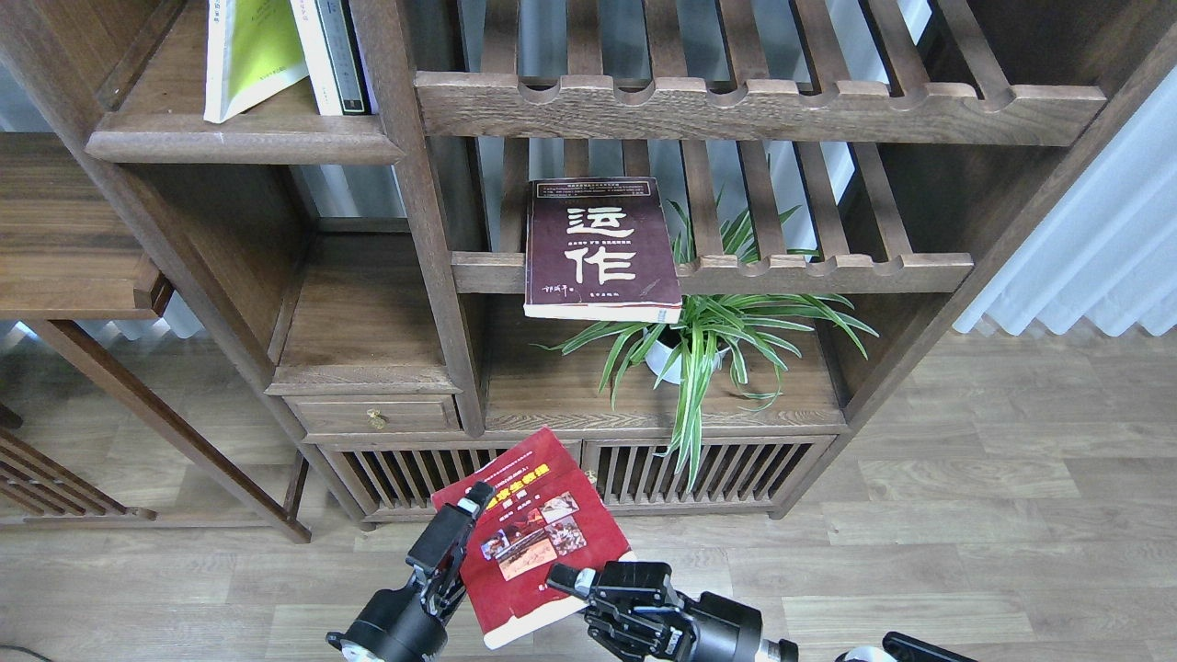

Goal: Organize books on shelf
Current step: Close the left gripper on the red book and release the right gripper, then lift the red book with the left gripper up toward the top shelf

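The red book with small photos (533,538) is held tilted in the air, low in front of the cabinet. My right gripper (572,585) is shut on its lower right corner. My left gripper (457,538) lies against the book's left edge, one finger over the cover; its grip cannot be told. The dark maroon book (598,244) lies flat on the middle slatted rack, overhanging the front rail. The yellow-green book (253,51) leans upright on the solid shelf (244,142) at the top left.
Thin white and dark-spined books (331,55) stand beside the yellow-green one. A potted spider plant (708,340) sits under the maroon book. A small drawer (372,414) is at the lower left, a notched slatted rack (754,106) above, a side table (74,276) at left.
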Robot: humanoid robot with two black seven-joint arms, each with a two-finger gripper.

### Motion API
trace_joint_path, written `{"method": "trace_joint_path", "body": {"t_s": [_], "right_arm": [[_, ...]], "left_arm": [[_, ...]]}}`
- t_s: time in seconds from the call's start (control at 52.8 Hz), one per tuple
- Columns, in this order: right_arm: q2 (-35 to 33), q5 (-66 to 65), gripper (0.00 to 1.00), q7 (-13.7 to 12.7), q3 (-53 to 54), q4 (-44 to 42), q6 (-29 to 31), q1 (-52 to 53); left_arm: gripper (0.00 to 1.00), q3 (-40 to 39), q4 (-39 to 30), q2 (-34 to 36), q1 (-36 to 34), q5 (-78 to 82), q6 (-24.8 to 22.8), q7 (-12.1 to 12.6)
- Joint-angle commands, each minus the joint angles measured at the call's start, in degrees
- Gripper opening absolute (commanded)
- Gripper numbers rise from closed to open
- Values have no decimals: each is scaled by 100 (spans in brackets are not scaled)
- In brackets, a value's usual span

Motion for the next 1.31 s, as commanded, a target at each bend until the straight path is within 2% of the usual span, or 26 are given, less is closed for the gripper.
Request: {"method": "trace_joint_path", "body": {"t_s": [0.0,0.133,0.151,0.189,0.227,0.265,0.284,0.492,0.625,0.757,0.928,0.966,1.06,1.174,1.287], "right_arm": [[8,-4,18,-4,29,-7,-1,-4],[8,-21,21,-4,73,-16,-1,-4],[17,-39,25,-4,91,-34,-1,-13],[43,-100,41,-4,91,-42,-1,-4],[87,-284,73,-4,100,-69,-1,13],[114,-538,95,-4,134,-121,-1,31],[105,-688,98,-4,178,-156,-1,31],[131,-1129,99,-4,741,-245,-1,-241],[228,-1138,99,-4,1127,-640,-1,-224],[316,-1234,99,-4,1523,-956,-1,-241],[325,-1261,99,-4,1690,-1036,-1,-259],[342,-1270,99,-4,1682,-1202,-1,-259],[456,-1287,99,-4,1664,-1693,-1,-241],[808,-1366,99,-4,1717,-1950,-1,-276],[817,-1577,99,-4,2076,-1950,-1,-443]], "left_arm": [[6,12,25,24,-9,30,0,21],[5,-6,25,103,-9,74,0,47],[4,-40,25,129,-9,100,0,47],[4,-102,25,156,-9,171,0,47],[3,-146,25,191,-9,241,0,47],[4,-190,34,252,-9,311,0,47],[3,-225,60,287,-9,364,0,56],[3,-691,201,490,-18,522,0,65],[4,-999,157,656,-62,663,0,74],[4,-1245,288,1280,70,1032,0,65],[4,-1639,438,1746,26,1488,0,117],[4,-1965,482,1974,87,1770,0,118],[5,-2193,500,2361,201,1911,0,126],[5,-2668,290,2713,508,2104,0,126],[5,-3134,-1,2792,737,2148,0,126]]}}
